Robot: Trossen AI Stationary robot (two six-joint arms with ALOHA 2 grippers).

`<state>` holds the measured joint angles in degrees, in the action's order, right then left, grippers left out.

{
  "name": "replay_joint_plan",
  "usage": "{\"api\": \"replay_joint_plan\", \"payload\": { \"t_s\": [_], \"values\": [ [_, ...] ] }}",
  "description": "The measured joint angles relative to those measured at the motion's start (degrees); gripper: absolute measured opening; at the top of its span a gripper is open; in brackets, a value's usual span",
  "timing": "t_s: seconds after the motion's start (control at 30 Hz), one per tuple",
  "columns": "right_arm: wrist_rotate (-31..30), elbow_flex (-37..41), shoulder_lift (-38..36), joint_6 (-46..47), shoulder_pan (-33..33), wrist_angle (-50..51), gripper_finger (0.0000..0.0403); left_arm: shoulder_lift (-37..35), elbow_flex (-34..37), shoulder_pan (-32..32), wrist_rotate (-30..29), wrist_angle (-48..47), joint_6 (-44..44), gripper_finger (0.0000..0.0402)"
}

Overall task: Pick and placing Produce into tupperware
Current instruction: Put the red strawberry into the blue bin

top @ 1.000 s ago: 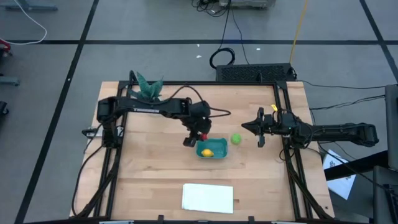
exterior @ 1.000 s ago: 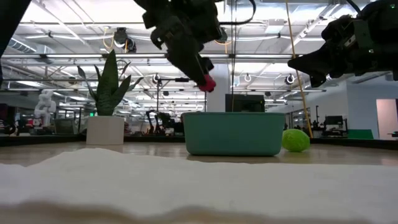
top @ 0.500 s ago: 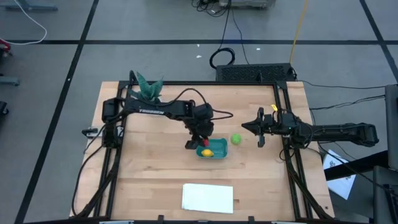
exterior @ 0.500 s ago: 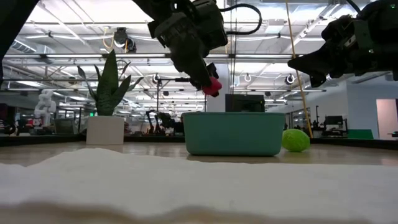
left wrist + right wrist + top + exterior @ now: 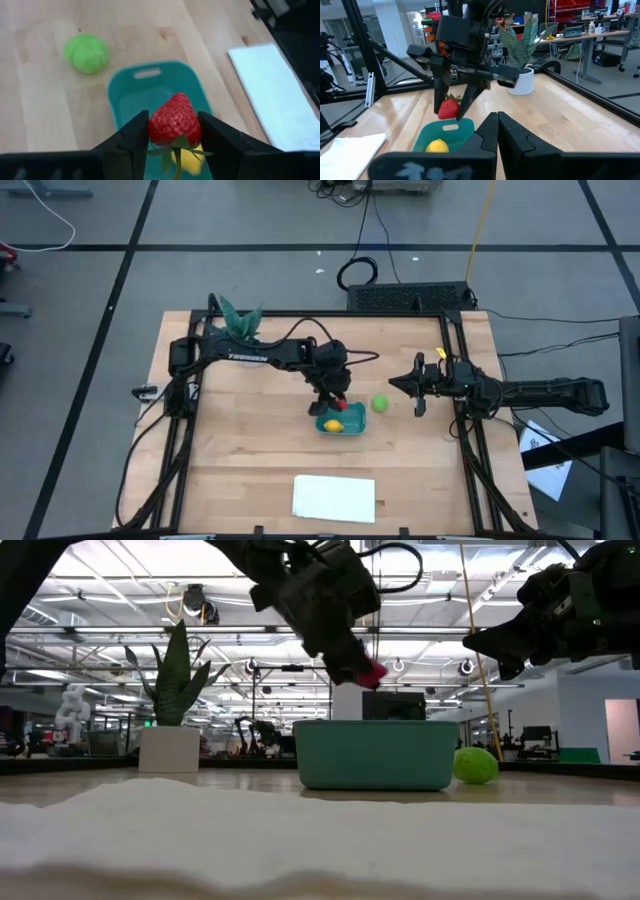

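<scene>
Progress: we count lemon [image 5: 333,424] in tub [image 5: 352,427], mid-table | left gripper [image 5: 173,137] clamps strawberry [image 5: 174,120] above tub, release pending | ball [image 5: 379,404] just beside tub, untouched | right gripper [image 5: 415,388] waits near right edge, fingers together, empty

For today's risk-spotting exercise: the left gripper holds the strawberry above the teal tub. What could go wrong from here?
1. The left gripper holds the strawberry well above the tub; released from there, it might bounce out.
2. The lemon already lies inside, so the strawberry could land on it and roll.
3. The green ball sits close beside the tub; a nudge may send it rolling.
</scene>
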<state>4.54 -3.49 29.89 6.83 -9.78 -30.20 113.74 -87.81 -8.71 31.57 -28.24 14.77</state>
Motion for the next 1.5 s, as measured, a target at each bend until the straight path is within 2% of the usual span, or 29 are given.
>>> {"api": "replay_joint_plan", "payload": {
  "t_s": [0.37, 0.6, 0.9, 1.5],
  "values": [
    [0.0, 0.02, 0.92, 0.0, 0.02, -0.87, 0.0, 3.57, 0.02, 0.18, -0.3, 1.78, -7.76, 0.0156],
    [0.0, 0.02, 1.04, 0.0, 0.01, -0.92, 0.0, 5.23, 0.0, 0.96, 0.02, 2.09, -8.42, 0.0156],
    [0.0, 0.02, 1.03, 0.0, 0.01, -0.9, 0.0, 7.19, 0.01, 2.47, -2.31, 3.1, -8.75, 0.0156],
    [0.0, 0.02, 1.05, 0.0, 0.02, -0.93, 0.0, 10.94, 0.05, 2.19, -3.54, 4.18, -8.68, 0.0156]
  ]
}}
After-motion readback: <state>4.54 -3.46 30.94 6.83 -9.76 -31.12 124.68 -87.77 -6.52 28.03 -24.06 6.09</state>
